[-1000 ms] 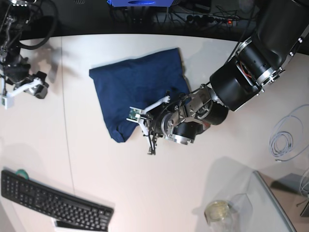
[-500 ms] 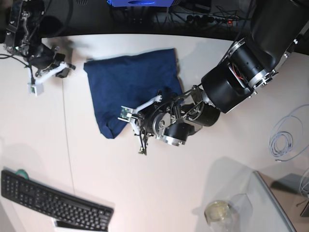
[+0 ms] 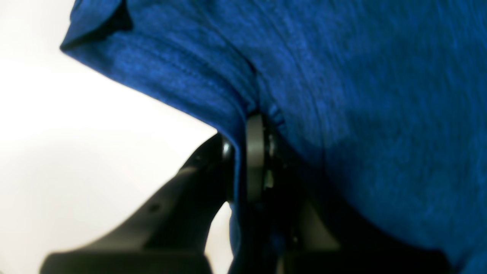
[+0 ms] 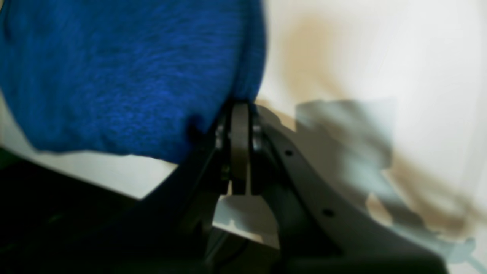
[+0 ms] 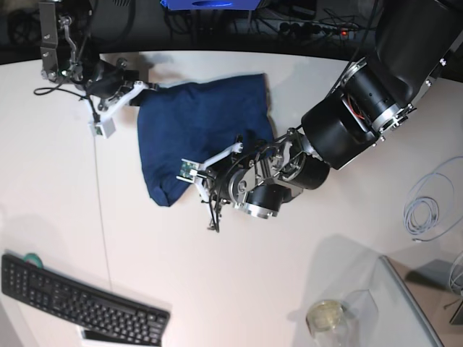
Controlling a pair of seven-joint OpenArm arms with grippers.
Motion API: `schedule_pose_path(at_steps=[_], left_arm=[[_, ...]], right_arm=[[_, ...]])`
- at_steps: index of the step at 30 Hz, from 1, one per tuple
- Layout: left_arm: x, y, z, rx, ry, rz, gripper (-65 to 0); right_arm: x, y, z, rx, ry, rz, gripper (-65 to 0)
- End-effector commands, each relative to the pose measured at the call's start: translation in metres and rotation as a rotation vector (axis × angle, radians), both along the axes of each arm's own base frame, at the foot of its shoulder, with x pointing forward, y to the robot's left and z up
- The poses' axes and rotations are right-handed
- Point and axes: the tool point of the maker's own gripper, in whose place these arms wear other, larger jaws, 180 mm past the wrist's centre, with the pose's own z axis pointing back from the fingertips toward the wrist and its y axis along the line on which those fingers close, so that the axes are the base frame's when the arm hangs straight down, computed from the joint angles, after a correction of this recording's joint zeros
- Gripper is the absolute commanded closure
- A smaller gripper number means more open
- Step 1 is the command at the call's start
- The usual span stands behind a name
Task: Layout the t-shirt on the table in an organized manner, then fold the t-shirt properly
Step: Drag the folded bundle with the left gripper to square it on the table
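With the t-shirt (image 5: 206, 119) on the table (image 5: 217, 267) between the arms, the left gripper (image 3: 247, 160) is clamped on its near edge, while the right gripper (image 4: 243, 148), nearer the far-left corner, has closed fingers at that corner; grip there is unconfirmed.

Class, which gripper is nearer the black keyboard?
Left: the left gripper is at the t-shirt's near edge, toward the keyboard; the right is farther across.
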Motion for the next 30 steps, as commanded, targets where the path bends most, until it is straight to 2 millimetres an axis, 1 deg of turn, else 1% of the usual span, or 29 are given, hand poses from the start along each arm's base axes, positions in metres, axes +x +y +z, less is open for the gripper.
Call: schedule_pose_path(at_steps=[1, 3, 5, 9, 12, 16, 20, 29, 30], left_arm=[[0.009, -0.010, 0.012, -0.015, -0.022, -0.013, 0.0], [0.010, -0.011, 0.012, -0.018, -0.021, -0.011, 0.0], [0.009, -0.017, 0.014, -0.027, -0.021, -0.017, 0.0], [0.007, -0.026, 0.016, -0.040, -0.021, -0.025, 0.0], [0.005, -0.027, 0.015, -0.037, -0.020, -0.033, 0.0], [0.007, -0.027, 0.016, -0.039, -0.022, -0.029, 0.0], [0.014, -0.022, 0.018, -0.025, -0.038, -0.023, 0.0], [0.025, -0.024, 0.029, -0.032, -0.063, -0.021, 0.0], [0.025, -0.024, 0.029, -0.032, -0.064, -0.021, -4.8]], right_arm=[[0.001, 0.002, 0.003, 0.001, -0.006, 0.011, -0.6], [-0.001, 0.010, 0.003, 0.008, -0.001, 0.034, -0.6], [-0.005, 0.018, 0.002, 0.016, 0.005, 0.058, -0.6], [-0.007, 0.026, 0.002, 0.026, 0.007, 0.077, -0.6], [-0.007, 0.026, 0.002, 0.025, 0.008, 0.076, -0.6], [-0.009, 0.016, -0.002, -0.001, 0.031, 0.024, -0.6], [-0.009, 0.015, -0.002, -0.002, 0.032, 0.022, -0.6], [-0.007, 0.015, -0.001, -0.002, 0.027, 0.021, -0.6], [-0.007, 0.015, -0.001, -0.002, 0.027, 0.021, -0.6]])
